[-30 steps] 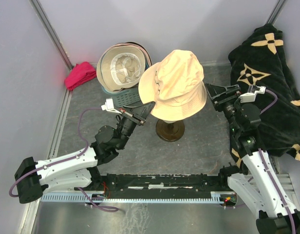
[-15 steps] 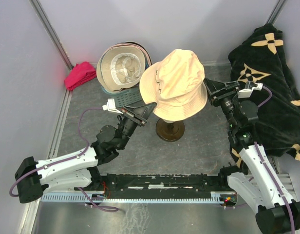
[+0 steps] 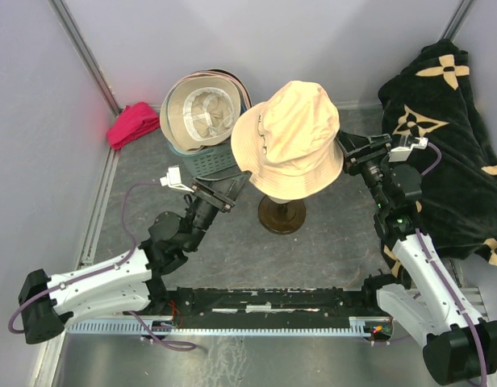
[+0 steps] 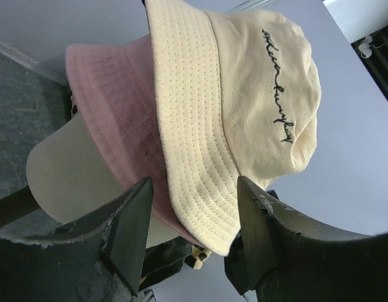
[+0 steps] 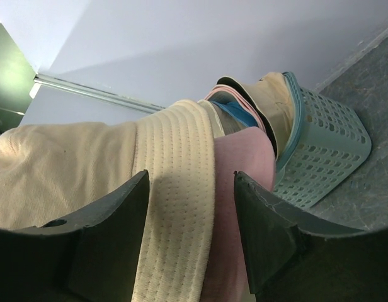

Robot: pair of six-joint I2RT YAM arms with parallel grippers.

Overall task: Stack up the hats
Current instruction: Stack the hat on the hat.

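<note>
A cream hat (image 3: pixel 293 137) sits on top of a pink hat (image 4: pixel 112 107) on a head-shaped stand with a round brown base (image 3: pixel 281 214). More hats (image 3: pixel 202 109) lie piled in a teal basket (image 3: pixel 212 161) behind it, a tan one upside down on top. My left gripper (image 3: pixel 236 184) is open just below the cream hat's left brim (image 4: pixel 200 157), not touching it. At the right brim my right gripper (image 3: pixel 345 149) is open too. In its wrist view the cream brim (image 5: pixel 175 207) and pink hat (image 5: pixel 244 189) show between the spread fingers.
A large black cloth with beige flower marks (image 3: pixel 450 137) fills the right side, close behind my right arm. A small magenta cloth (image 3: pixel 133 123) lies at the back left by the wall. Grey walls close in the left, back and right.
My left gripper has opened, let go of the cream hat's left brim and drawn back a little. My right gripper has moved in towards the right brim, its jaws slightly narrower.
</note>
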